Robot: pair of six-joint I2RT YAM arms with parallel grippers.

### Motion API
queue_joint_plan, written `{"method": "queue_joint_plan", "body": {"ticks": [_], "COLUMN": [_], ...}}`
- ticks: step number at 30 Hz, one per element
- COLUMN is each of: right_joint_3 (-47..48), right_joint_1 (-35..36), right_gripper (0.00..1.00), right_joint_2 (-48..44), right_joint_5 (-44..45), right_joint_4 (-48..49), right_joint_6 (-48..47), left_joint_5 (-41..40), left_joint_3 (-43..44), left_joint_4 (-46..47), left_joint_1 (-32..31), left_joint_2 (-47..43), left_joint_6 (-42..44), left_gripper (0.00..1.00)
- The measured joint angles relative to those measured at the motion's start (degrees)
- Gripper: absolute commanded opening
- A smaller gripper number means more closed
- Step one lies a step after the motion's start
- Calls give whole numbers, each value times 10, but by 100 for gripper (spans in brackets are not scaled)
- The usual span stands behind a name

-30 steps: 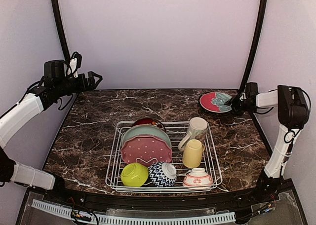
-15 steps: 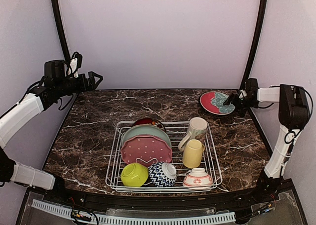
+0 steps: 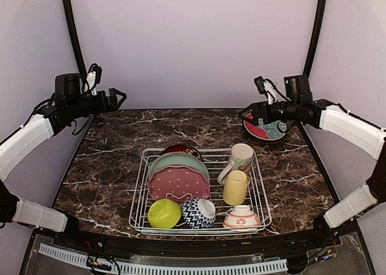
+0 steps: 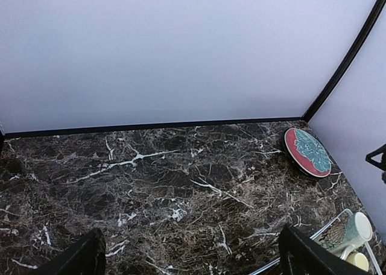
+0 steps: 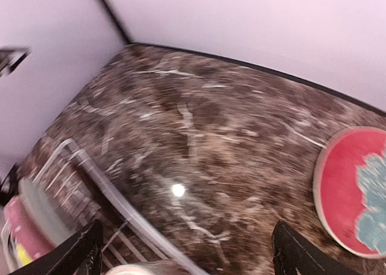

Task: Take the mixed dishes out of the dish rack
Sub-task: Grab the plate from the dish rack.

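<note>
The white wire dish rack [image 3: 263, 198] sits at the table's near middle. Upright in it stand a dark red plate [image 3: 181, 148], a teal plate [image 3: 178, 162] and a pink dotted plate [image 3: 178, 183]. It also holds a cream mug [image 3: 240, 157], a yellow mug [image 3: 235, 187], and lime [image 3: 164, 213], navy-zigzag [image 3: 198, 213] and pink-white [image 3: 241, 218] bowls. A red plate [image 3: 268, 130] with a teal pattern lies flat at the back right. My right gripper [image 3: 246, 113] hovers open and empty just left of it. My left gripper [image 3: 117, 97] hangs open and empty above the back left corner.
The dark marble table [image 3: 120, 160] is walled by pale panels behind and at both sides. The right wrist view is blurred; it shows the red plate [image 5: 353, 190] at its right and a corner of the rack [image 5: 102, 184] at lower left.
My right gripper opened wide, rose from beside the red plate and swung left over the table. The plate stayed flat on the table. The left arm held still.
</note>
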Motion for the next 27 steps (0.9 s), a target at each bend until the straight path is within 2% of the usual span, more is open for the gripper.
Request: {"method": "queue_joint_plan", "body": {"ticks": [4,9,13,16,27], "right_joint_3": [-2,3,41,65,112], "right_joint_1": [137,220,273,297,346], "right_gripper": [93,83,71,62,42], "right_joint_2": [-41,-36,18,61,149], "right_joint_5": [-36,-42,-29,-18,48], "right_joint_4": [-12,-44,-84,-99,-139], "right_joint_6": [-88,-157,-195,-215,-253], "left_joint_5": [-7,-19,-21,-23,-25], "left_joint_3": [0,0,0,0,0], "left_joint_4": [-6,-9,-11,-13,-13], "left_joint_1": [-1,-1,-1,-1,-1], "left_joint_2": [0,-1,-1,-1,4], "left_joint_6": [8,15,16,17,19], "left_gripper": [99,99,99,99,99]}}
